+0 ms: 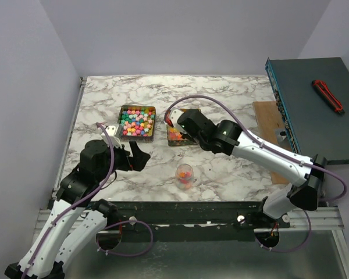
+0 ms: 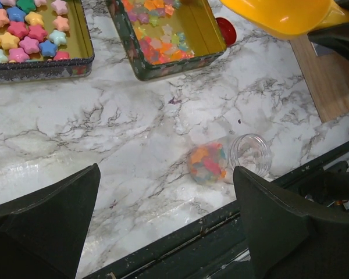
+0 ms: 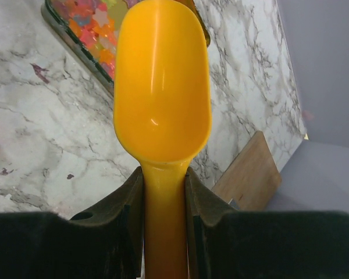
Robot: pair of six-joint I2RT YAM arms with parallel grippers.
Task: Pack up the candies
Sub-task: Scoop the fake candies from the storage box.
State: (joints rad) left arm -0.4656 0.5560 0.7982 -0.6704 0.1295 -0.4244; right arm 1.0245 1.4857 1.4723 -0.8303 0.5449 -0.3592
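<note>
Your left end effector (image 2: 166,170) hangs with its fingers spread wide and nothing between them, above the marble table (image 2: 104,133) close to the front edge. Your right end effector (image 3: 164,195) is clamped on the handle of the yellow-orange scoop (image 3: 163,99). Both fingers press against the handle and the bowl points away from the wrist. From the top camera, that arm reaches over the right tin (image 2: 174,65) and hides most of it. The candies (image 1: 136,122) sit in three places. Pastel star shapes fill the left tin (image 2: 41,70). Glossy jelly pieces lie along one side of the right tin, leaving much of its gold floor bare. A small mixed clump sits inside the clear jar (image 2: 250,154), which stands upright on the table near the front edge, between your two arms and apart from both tins. A red cap (image 2: 225,30) lies just beside the right tin. Off to the right you have a wooden board (image 2: 331,81) and a grey box (image 1: 314,110) with a red-and-black knife (image 1: 328,96) on top.
</note>
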